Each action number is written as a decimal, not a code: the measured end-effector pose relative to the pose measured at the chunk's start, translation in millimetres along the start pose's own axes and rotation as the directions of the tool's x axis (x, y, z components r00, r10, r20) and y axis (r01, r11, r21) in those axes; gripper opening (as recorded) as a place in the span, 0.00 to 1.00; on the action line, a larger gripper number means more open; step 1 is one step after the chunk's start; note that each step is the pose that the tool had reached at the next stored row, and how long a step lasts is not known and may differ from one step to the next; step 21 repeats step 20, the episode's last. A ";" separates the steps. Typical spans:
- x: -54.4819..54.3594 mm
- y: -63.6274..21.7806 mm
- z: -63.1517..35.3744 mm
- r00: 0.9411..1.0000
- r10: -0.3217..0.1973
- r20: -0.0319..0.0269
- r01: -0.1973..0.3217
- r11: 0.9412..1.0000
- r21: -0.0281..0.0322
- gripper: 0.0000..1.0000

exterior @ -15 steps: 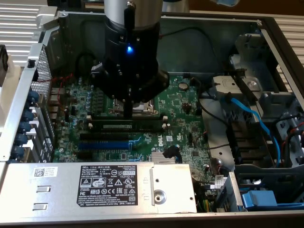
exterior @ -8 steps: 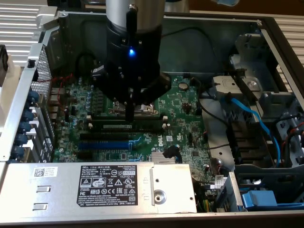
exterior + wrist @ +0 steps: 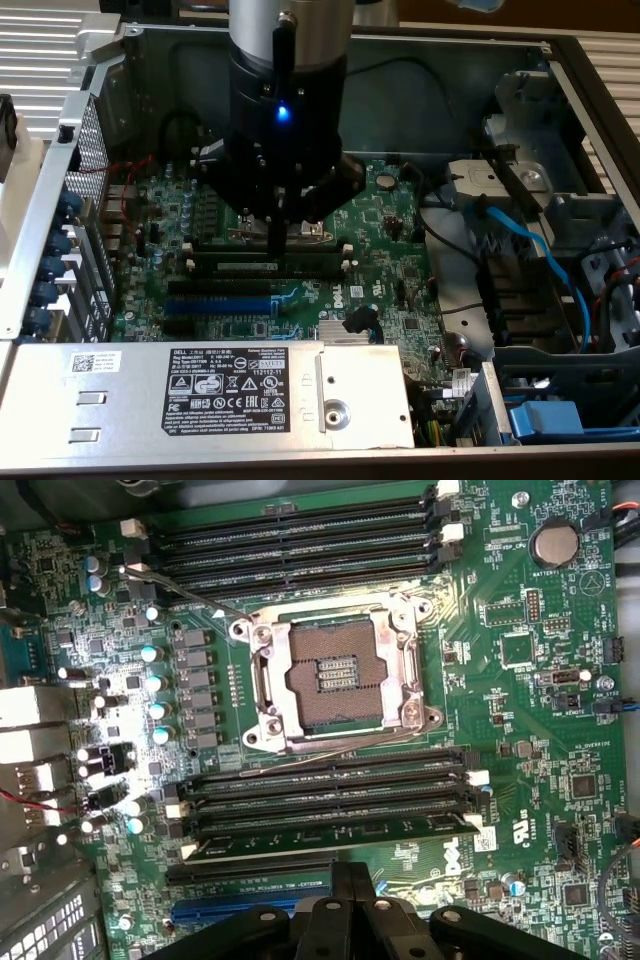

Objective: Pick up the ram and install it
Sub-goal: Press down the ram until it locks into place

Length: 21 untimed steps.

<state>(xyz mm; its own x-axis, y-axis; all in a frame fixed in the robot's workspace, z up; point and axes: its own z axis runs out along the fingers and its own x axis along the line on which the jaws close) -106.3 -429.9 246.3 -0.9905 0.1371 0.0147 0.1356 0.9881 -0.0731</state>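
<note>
From my remote seat I saw the hand (image 3: 345, 920) clenched and empty over the motherboard (image 3: 520, 730). Just beyond its fingertips, the ram (image 3: 330, 832) lay in a black slot, the CPU socket (image 3: 335, 670) farther off.

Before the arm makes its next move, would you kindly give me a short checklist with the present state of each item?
1. Pincer closed: ok, shut.
2. Pincer holding the ram: not ok, nothing shows between its fingertips and the ram lies apart from them.
3. Ram lined up with a slot: ok, it lies along the lower bank, on the side nearest the blue slot.
4. Ram pressed fully home: cannot tell.
5. Processor socket free of stray parts: ok.
6. Upper slots empty: ok.
</note>
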 end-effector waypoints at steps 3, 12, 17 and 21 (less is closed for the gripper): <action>-0.2 -0.5 0.0 1.000 0.000 0.000 0.000 1.000 -0.001 0.10; -0.2 -0.7 -1.9 1.000 -0.005 0.004 0.005 1.000 -0.002 0.10; -0.2 -0.8 -2.3 1.000 -0.006 0.005 0.006 1.000 -0.002 0.10; -0.2 -0.7 -2.3 1.000 -0.006 0.005 0.006 1.000 -0.002 0.10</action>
